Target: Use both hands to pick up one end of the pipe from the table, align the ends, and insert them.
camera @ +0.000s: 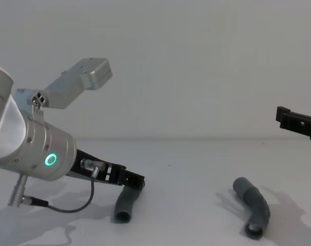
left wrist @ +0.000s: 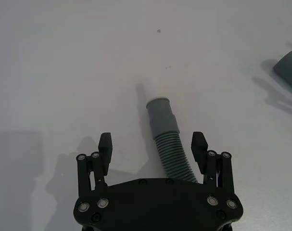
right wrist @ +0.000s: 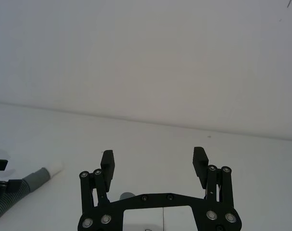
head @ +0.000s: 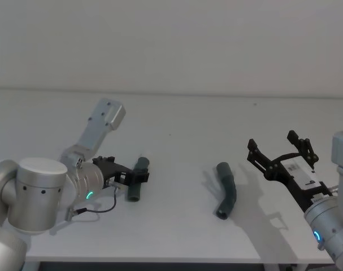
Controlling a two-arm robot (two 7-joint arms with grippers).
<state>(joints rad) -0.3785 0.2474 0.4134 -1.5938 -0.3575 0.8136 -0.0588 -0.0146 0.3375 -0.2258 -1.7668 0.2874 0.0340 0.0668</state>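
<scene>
Pipe lies in two pieces on the table [head: 177, 127], well apart. The left pincer [left wrist: 152, 139] stands wide open astride the left piece [left wrist: 161, 118], fingers clear of its ribbed middle. The right piece [head: 228, 192] lies alone. Beyond it the right pincer [right wrist: 154, 155] hangs wide open, empty. Plain pale wall [head: 171, 39] behind.

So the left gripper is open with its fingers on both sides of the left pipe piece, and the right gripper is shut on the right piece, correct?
Only the last part is wrong. The right gripper is open and empty, as the right wrist view shows; the right piece lies on the table, apart from it. The rest is right.
</scene>
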